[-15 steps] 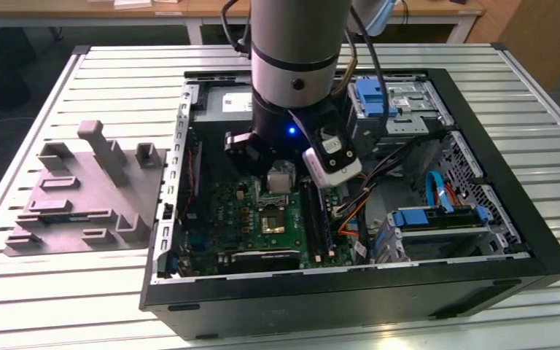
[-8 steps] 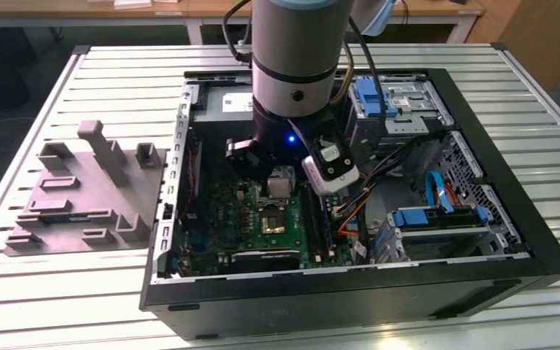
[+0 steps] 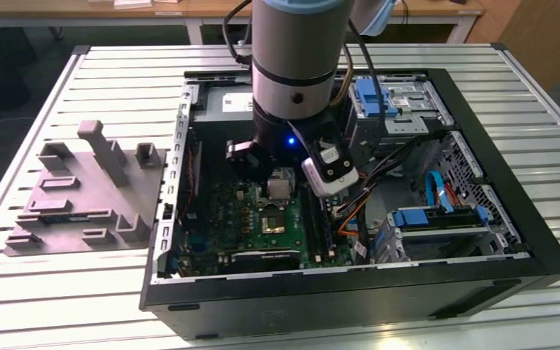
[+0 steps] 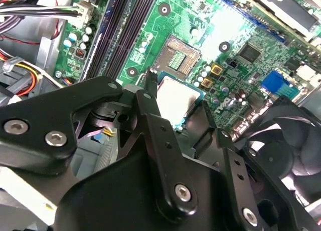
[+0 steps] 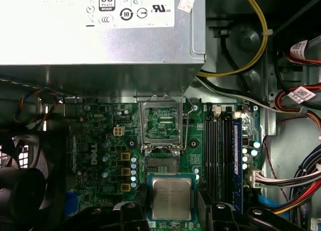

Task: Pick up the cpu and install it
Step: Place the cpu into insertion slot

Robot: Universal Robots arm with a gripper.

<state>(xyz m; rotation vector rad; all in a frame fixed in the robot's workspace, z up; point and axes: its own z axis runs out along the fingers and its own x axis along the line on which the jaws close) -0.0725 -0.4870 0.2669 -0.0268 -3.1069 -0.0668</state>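
– Grey moulded fixture (image 3: 76, 208) on the slatted counter (image 3: 95, 292), well off to the exterior view's left of the socket (image 5: 161, 163): is it part of the step in hand?
– It is judged not to be. The cpu (image 5: 172, 198) is carried inside the open case (image 3: 358, 306), silver top up, and the fingers (image 4: 153, 110) are seen clamped on two opposite edges of it.
– How is it placed against the socket?
– It is held just beside the socket and above the green board (image 5: 100, 141). In the first wrist view the socket lies bare, with its metal frame (image 5: 161, 122) swung up on the side away from the chip.
– What is called for, then?
– By the look of it, the chip should be kept level and squared to the socket walls. The contacts would likely be bent by a tilted or sliding entry. The raised frame should be cleared by the gripper (image 5: 172, 211), as should the memory slots (image 5: 220, 156) to the exterior view's right of the socket. No pressing force should be needed.
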